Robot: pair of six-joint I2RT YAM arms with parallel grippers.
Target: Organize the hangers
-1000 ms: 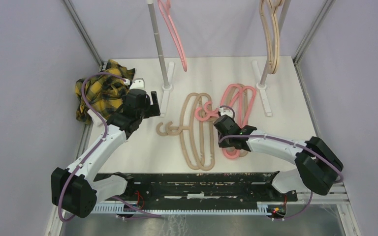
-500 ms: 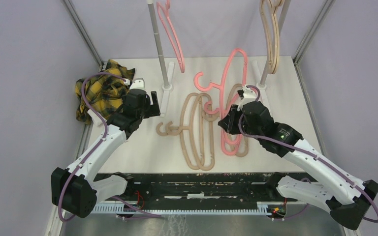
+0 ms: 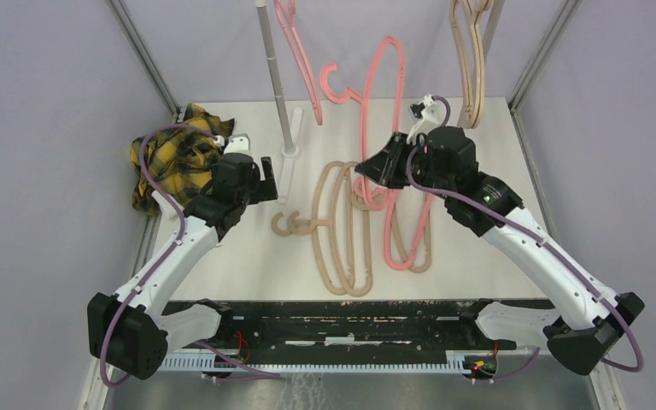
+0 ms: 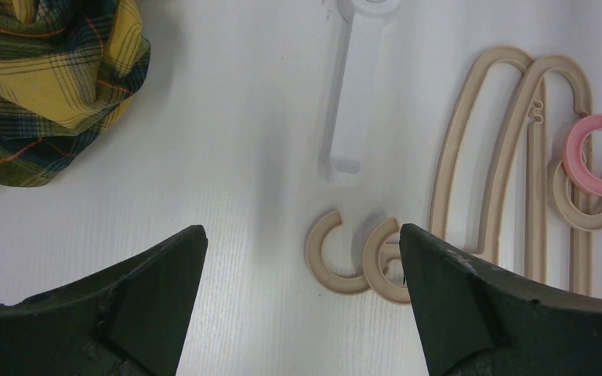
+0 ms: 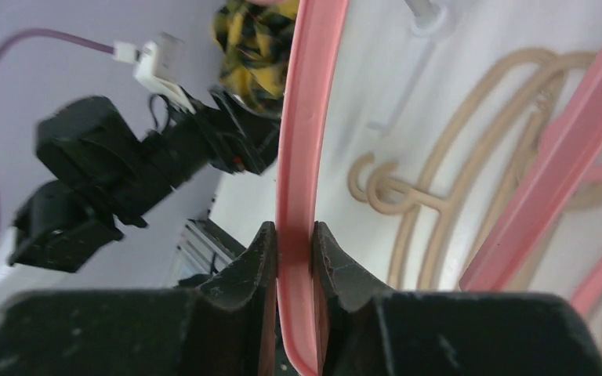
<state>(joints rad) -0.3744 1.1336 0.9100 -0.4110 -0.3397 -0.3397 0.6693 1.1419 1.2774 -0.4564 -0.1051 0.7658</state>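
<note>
- The white table [image 3: 248, 256] is the biggest thing; a tall thin post [image 3: 273, 77] stands at its far side, a bit left of the middle.
- The right arm [image 3: 538, 265] goes from the near right corner up to the far middle; the left arm [image 3: 179, 248] goes from the near left corner toward the far left.
- One pink hanger [image 5: 309, 102] is up in the air, right of the post and over the hangers that lie on the table; its hook points left.
- Two beige hangers [image 3: 318, 243] lie flat in the middle of the table, close together; their hooks point left.
- More pink hangers [image 3: 406, 268] lie flat just right of the beige ones and touch them; I cannot tell how many.
- Another pink hanger [image 3: 305, 77] hangs by the post at the far side; hanging beige hangers [image 3: 471, 68] are at the far right.
- A yellow and black checked cloth [image 3: 171, 162] sits in a heap at the far left corner.
- The right claw [image 5: 293, 235] is squeezed tight on a thin bar of the pink hanger in the air; both fingers touch it.
- The left claw [image 4: 302, 235] is spread wide and holds nothing; it hangs over bare table, between the cloth and the beige hangers.
- Two beige hooks [image 4: 313, 254] lie on the table below the left claw, near its right finger.
</note>
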